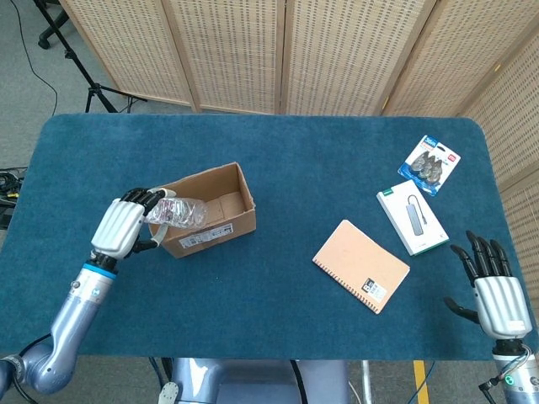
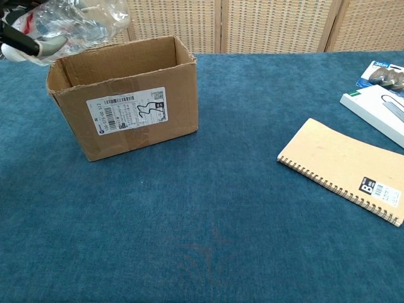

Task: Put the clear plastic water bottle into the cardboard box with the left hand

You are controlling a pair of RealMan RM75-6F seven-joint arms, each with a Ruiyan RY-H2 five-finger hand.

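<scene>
My left hand [image 1: 125, 225] grips the clear plastic water bottle [image 1: 178, 212] and holds it on its side above the left end of the open cardboard box [image 1: 221, 220]. In the chest view the bottle [image 2: 79, 24] hangs over the box's [image 2: 136, 107] left rim, and only part of the left hand [image 2: 14, 39] shows at the frame's left edge. The box stands upright with its top open and a white label on its front. My right hand [image 1: 497, 295] hovers open near the table's front right corner, far from the box.
A tan spiral notebook [image 1: 360, 265] lies right of centre. Behind it lie a white boxed adapter [image 1: 412, 217] and a blister pack [image 1: 430, 164]. Folding screens stand behind the blue table [image 1: 278, 160]. A tripod stand [image 1: 93, 84] is at the back left.
</scene>
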